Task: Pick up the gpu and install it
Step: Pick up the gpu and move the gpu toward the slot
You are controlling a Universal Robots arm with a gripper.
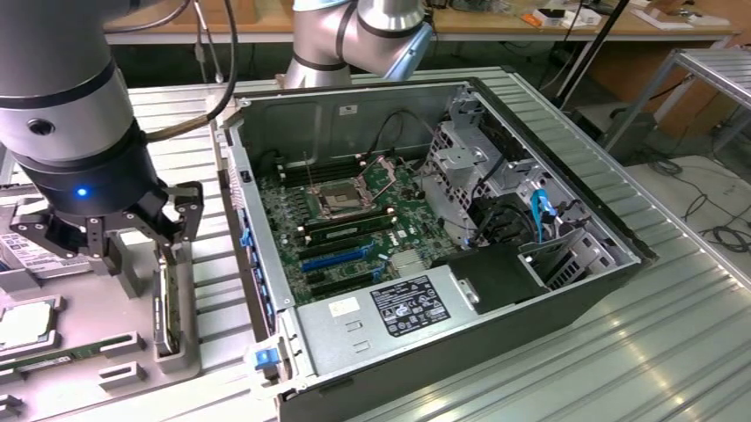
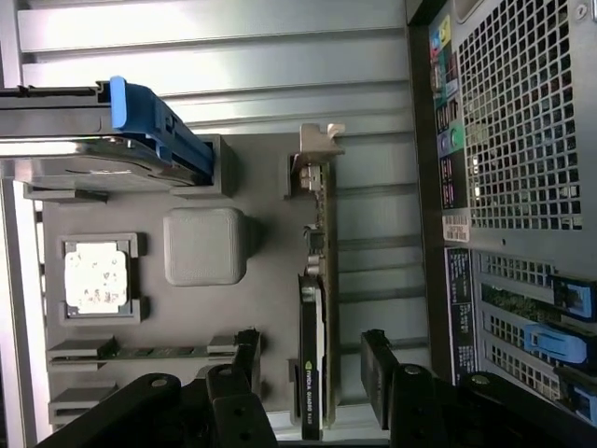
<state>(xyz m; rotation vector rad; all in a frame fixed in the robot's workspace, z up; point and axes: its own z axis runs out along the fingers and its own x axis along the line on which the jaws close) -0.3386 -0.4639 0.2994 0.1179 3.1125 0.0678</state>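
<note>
1. The hard drive (image 2: 75,161) is cut off by the wrist view's edge.
2. The gpu (image 1: 165,303) is partly hidden by its holder (image 1: 176,359).
3. The processor (image 1: 21,327) is cut by the exterior view's left edge.
4. The label (image 1: 411,305) print cannot be read.

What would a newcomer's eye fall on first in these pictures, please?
The open computer case in the middle of the exterior view draws the eye first, with its green motherboard laid bare. At that view's left, the open gripper hangs over a grey tray. Its fingers stand on either side of the gpu, which stands on edge there, untouched.
</note>
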